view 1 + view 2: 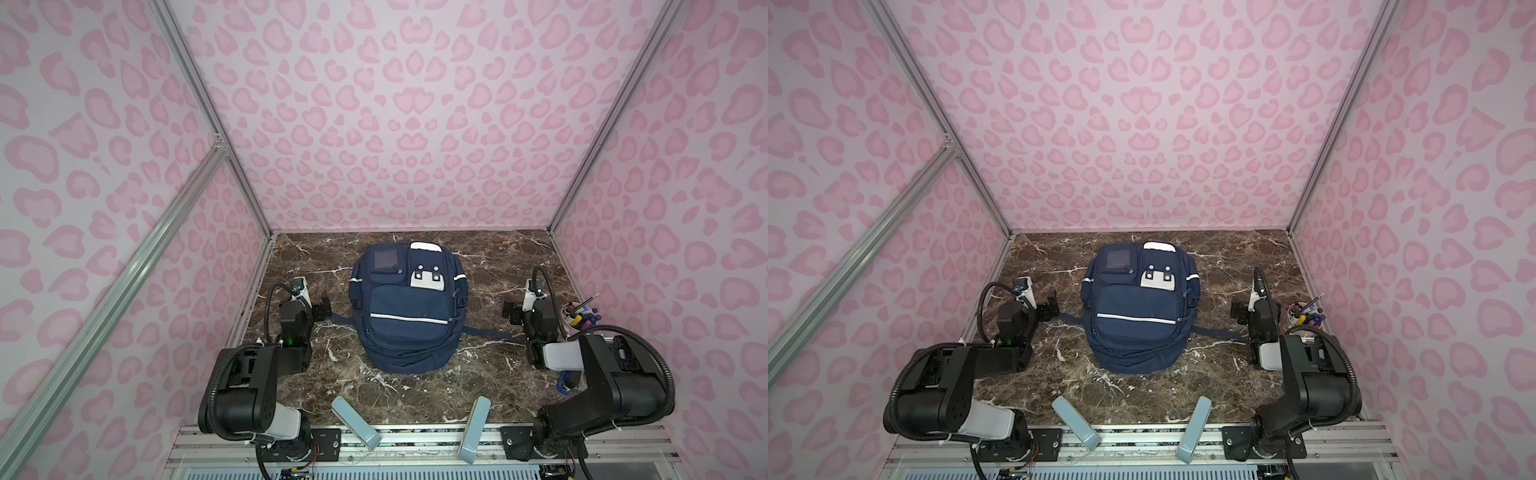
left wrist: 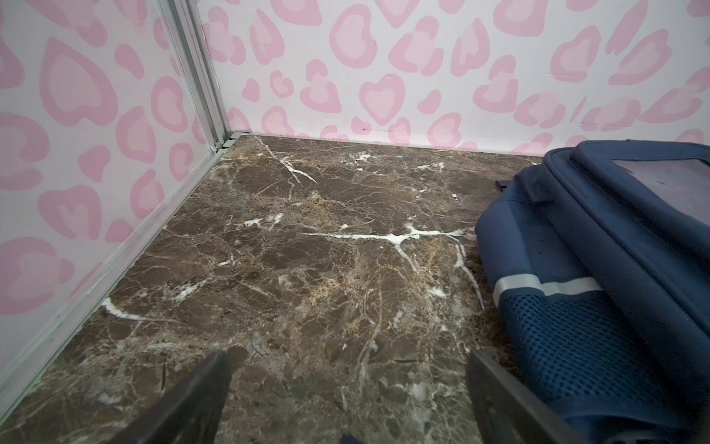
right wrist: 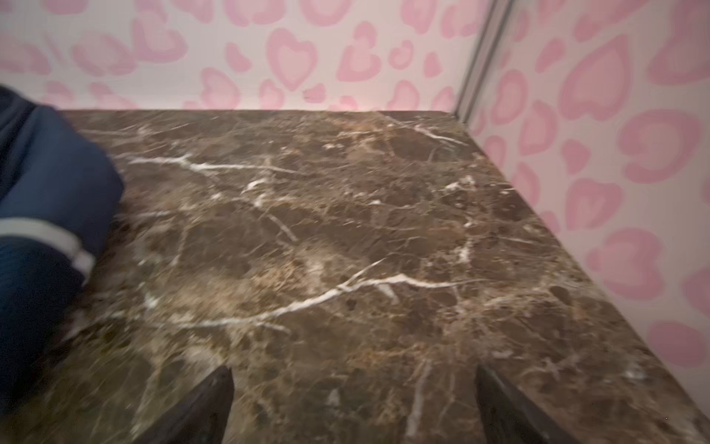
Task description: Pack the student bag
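The student bag [image 1: 405,307] [image 1: 1138,307], a navy backpack with white stripes and a white dotted patch, lies flat with its front pockets up in the middle of the marble table in both top views. My left gripper [image 1: 322,308] [image 1: 1051,308] hovers just left of it, open and empty. In the left wrist view its fingers [image 2: 215,384] stand wide apart over bare marble, the bag [image 2: 614,250] beside them. My right gripper [image 1: 509,311] [image 1: 1238,311] is open just right of the bag. The right wrist view is blurred, with the bag [image 3: 46,192] off to one side.
A white cup of pens and markers [image 1: 582,318] [image 1: 1306,316] stands at the right edge behind the right arm. Two light grey-blue oblong cases [image 1: 355,422] [image 1: 473,428] lie at the table's front edge. Pink-patterned walls [image 1: 395,124] close in three sides.
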